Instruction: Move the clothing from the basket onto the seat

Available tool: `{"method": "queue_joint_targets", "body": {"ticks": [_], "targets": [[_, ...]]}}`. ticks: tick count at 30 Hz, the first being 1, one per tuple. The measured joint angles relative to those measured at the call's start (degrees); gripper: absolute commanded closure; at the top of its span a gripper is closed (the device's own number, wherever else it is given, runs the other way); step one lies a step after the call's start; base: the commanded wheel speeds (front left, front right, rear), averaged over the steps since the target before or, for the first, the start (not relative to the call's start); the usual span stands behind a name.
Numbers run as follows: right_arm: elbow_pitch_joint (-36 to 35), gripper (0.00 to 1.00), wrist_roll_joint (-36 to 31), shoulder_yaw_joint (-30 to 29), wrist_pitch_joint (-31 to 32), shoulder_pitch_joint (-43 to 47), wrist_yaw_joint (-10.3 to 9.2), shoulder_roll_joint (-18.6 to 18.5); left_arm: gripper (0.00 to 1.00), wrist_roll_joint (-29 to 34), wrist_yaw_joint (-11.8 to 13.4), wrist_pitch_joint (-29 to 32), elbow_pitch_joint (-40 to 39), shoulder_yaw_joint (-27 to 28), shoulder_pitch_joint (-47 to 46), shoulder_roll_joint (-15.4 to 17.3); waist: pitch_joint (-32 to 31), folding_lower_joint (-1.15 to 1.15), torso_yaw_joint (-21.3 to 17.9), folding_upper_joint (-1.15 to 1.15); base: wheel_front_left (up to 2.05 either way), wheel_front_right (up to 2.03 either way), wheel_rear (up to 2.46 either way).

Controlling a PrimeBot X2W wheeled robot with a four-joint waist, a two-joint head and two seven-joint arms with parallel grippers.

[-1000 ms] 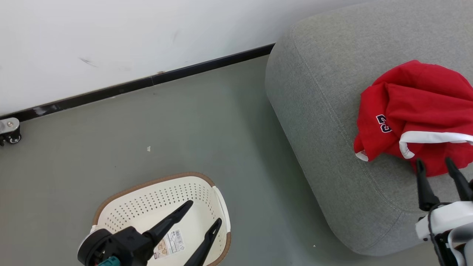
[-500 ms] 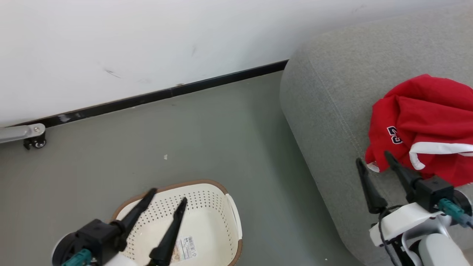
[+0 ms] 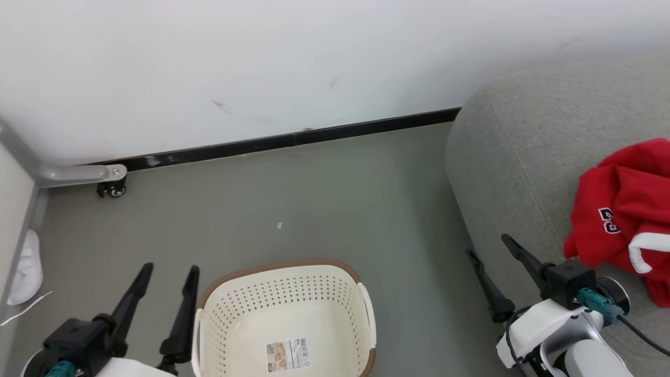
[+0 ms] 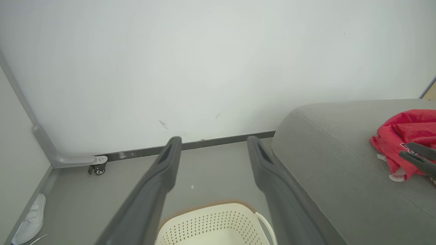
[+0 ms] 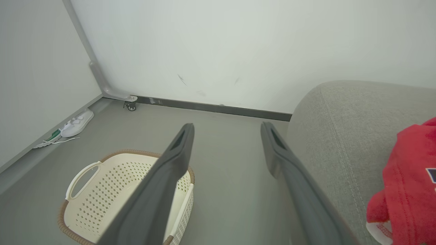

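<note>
The clothing (image 3: 623, 209) was cut off by the right edge of the head view, and its dark numeral was folded and could not be read. It lay heaped on the seat (image 3: 513, 157), just right of the right gripper (image 3: 488, 246) and apart from its fingers. The near end of the basket (image 3: 277, 266) was cut off by the bottom edge, and a label was seen on its bare bottom. It stood on the floor (image 3: 314, 199) just right of the left gripper (image 3: 170, 268), well left of the right one. A white shoe (image 3: 29, 267), partly cut off, lay left of the left gripper by the wall. Both grippers were seen with fingers spread apart and nothing between them. Half a second before, the left gripper's fingers had been seen over the basket's inside, whereas now they stood beside its left rim. The right gripper's finger had then overlapped the clothing's hem, whereas now its tips lay left of the cloth, over the seat's edge. The whole view had been shifted by the camera as well.
</note>
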Motion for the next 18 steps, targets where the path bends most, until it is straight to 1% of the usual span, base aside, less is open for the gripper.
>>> {"method": "queue_joint_targets", "body": {"ticks": [6,13,18], "targets": [[1.7,0.00,0.8,0.4,0.7,-0.1,0.00,-0.6,0.00,-0.3,1.4,-1.8,4.2,2.3,2.6,0.1,-0.9,0.00,3.4,0.00,0.00,0.00,0.00],[3.3,0.00,1.9,-0.1,1.0,0.0,0.00,-1.6,0.00,-0.1,1.4,-4.2,7.7,3.1,3.3,0.6,-2.0,0.00,7.3,0.00,0.00,0.00,0.00],[3.7,0.00,2.3,-1.4,1.0,0.1,0.00,-2.0,0.00,0.5,0.3,-6.1,9.3,3.4,3.3,1.2,-2.8,0.00,9.9,0.00,0.00,0.00,0.00]]}}
